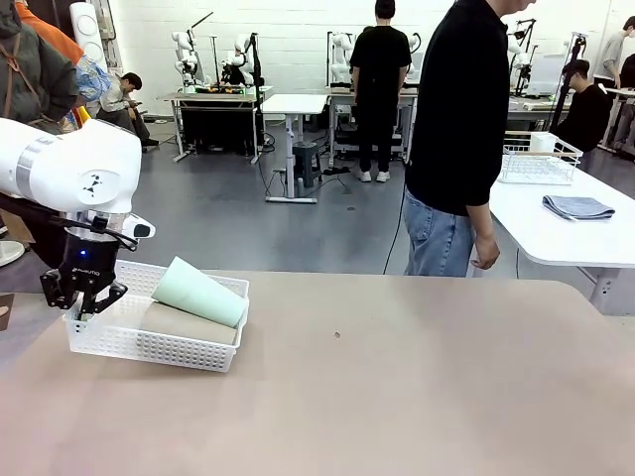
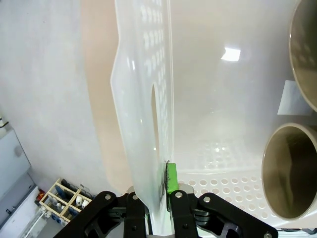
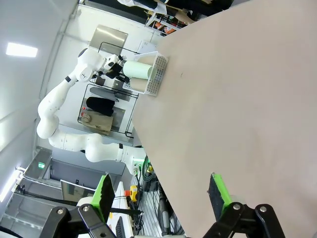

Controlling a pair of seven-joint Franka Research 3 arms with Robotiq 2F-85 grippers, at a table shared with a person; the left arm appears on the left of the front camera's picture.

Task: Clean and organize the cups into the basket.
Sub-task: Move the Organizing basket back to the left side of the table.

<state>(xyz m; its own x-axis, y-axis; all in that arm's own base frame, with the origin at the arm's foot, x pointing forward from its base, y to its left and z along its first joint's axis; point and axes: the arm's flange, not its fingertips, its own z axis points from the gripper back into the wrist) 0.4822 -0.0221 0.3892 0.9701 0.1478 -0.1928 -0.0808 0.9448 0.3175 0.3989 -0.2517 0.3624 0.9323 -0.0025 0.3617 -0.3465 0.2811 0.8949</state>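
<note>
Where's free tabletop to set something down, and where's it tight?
Free: the table from the basket across to its right edge, and the near strip in front of the basket. Tight: the far-left corner, where the left gripper is clamped on the basket's left wall, with the mint cup lying on the taupe cups. The right gripper hangs open over bare table.

Cups (image 1: 198,295) in basket (image 1: 149,349), table's (image 1: 397,397) left side.

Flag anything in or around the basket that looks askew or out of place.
The mint green cup lies tilted on top of the taupe cups, its open end poking past the basket rim instead of nesting flat. The left gripper is clamped on the basket's side wall, which bows slightly in the left wrist view. Nothing has spilled.
</note>
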